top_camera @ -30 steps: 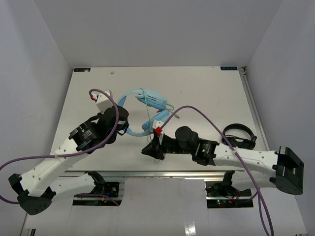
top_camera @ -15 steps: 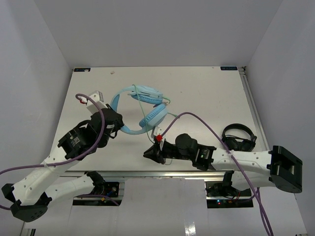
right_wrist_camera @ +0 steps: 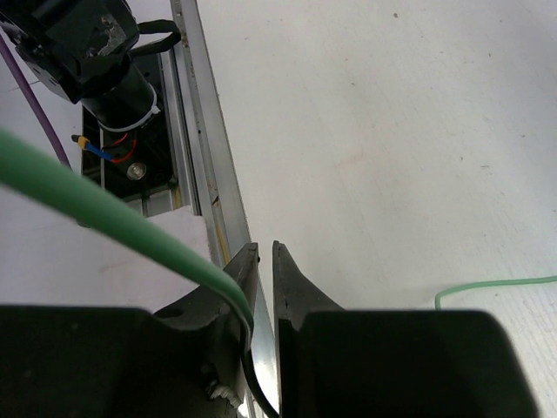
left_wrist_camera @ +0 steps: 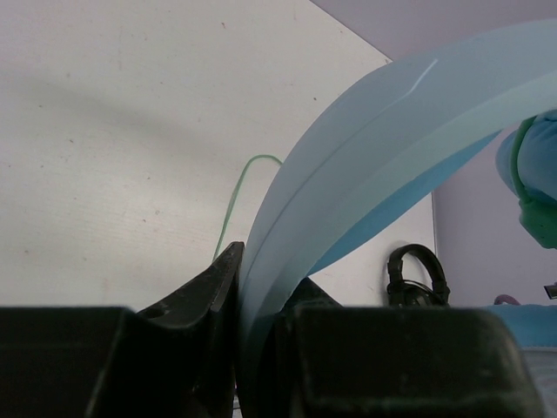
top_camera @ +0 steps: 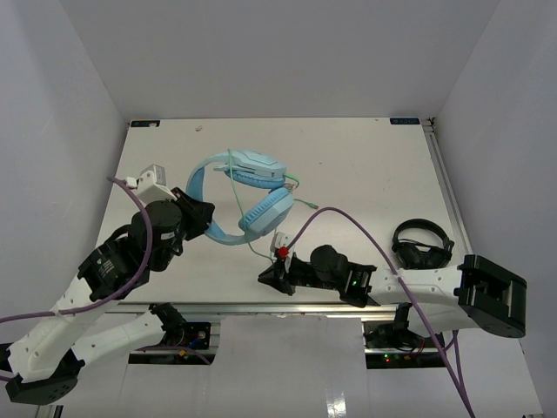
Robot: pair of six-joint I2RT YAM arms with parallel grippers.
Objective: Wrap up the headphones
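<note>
The light blue headphones [top_camera: 258, 165] are held above the middle of the table, their earcups one behind the other and the headband [top_camera: 202, 187] arching to the left. My left gripper [top_camera: 205, 218] is shut on that headband [left_wrist_camera: 383, 131], which rises from between the jaws of the left gripper [left_wrist_camera: 261, 287]. The thin pale green cable [top_camera: 254, 248] runs from the earcups down to my right gripper [top_camera: 265, 277] near the table's front edge. In the right wrist view the cable [right_wrist_camera: 87, 205] curves over one finger into the narrow slit of the right gripper [right_wrist_camera: 264, 261], which is shut on it.
Black headphones [top_camera: 422, 244] lie at the right of the table, also seen small in the left wrist view [left_wrist_camera: 416, 274]. The metal front rail [right_wrist_camera: 204, 148] runs just beside the right gripper. Purple arm cables [top_camera: 348, 213] loop over the table. White walls enclose three sides.
The left arm has risen a little and turned, and the headphones hang much as before. The right gripper has moved lower with the cable.
</note>
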